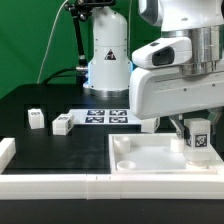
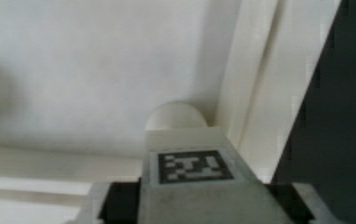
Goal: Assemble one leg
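Observation:
My gripper (image 1: 196,128) is shut on a leg (image 1: 197,139), a small white peg with a black-and-white tag on its face. It holds the leg upright over the right part of the large white tabletop (image 1: 150,160). In the wrist view the leg (image 2: 194,150) runs out between my gripper's (image 2: 196,208) dark fingers (image 2: 294,203), its rounded end pointing down at the tabletop (image 2: 86,80) close to that part's raised edge. I cannot tell whether the leg's end touches the tabletop.
Two more loose legs (image 1: 36,118) (image 1: 62,124) lie on the black table at the exterior view's left. The marker board (image 1: 108,116) lies behind the tabletop. A white rail (image 1: 60,186) borders the table's front edge and left side.

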